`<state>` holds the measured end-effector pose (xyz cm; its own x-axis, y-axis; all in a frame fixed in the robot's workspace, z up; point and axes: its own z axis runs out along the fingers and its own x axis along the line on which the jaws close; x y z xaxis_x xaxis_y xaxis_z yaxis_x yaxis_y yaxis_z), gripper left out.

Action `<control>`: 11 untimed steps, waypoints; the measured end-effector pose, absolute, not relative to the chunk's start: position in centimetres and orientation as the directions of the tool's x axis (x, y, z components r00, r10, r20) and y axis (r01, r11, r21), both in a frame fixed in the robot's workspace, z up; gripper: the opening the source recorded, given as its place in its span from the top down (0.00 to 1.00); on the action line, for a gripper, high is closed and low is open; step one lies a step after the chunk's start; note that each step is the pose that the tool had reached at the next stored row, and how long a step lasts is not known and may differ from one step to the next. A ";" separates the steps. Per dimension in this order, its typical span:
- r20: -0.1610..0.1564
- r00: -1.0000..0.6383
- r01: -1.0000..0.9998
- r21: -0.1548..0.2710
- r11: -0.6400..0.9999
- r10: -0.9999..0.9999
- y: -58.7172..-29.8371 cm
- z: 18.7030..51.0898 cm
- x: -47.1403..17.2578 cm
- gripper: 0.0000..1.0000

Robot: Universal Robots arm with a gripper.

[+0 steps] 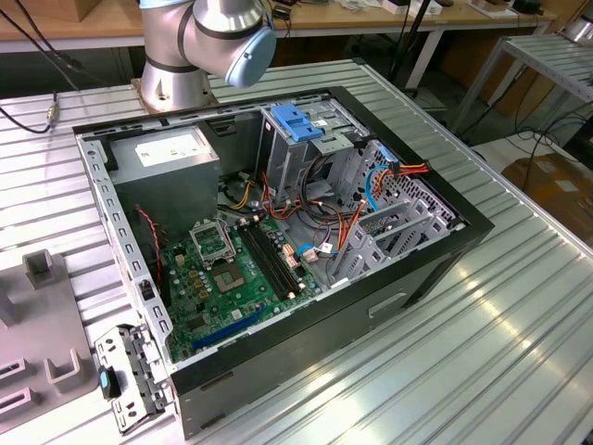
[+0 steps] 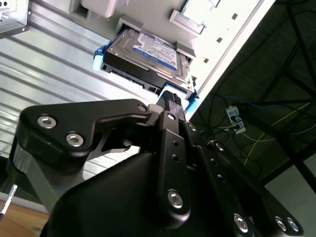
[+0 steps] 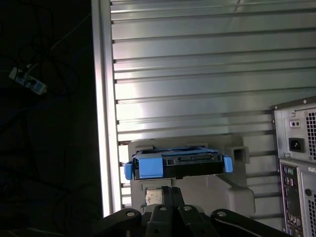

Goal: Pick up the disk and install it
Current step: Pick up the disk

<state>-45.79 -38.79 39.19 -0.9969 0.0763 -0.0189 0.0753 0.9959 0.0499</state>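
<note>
The disk is a flat dark drive with a white and blue label and blue side rails. It lies in a pale grey holder near the edge of the ribbed metal table. In the first wrist view the disk shows end-on, with its blue rail facing me. My black gripper hovers just off the disk's near edge and holds nothing; in the first wrist view the gripper sits right in front of the holder.
An open computer case lies on the table, with a motherboard, a grey power supply and a drive cage with a blue bracket. The arm's base stands behind it. Grey fixtures sit at the exterior view's left.
</note>
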 end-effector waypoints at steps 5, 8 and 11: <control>-0.019 -0.997 0.075 0.050 0.996 0.076 -38.8 39.2 -45.8 0.89; -0.019 -0.997 0.075 0.050 0.996 0.076 -38.8 39.2 -45.8 0.89; -0.019 -0.997 0.073 0.050 0.996 0.074 -38.8 39.2 -45.8 0.89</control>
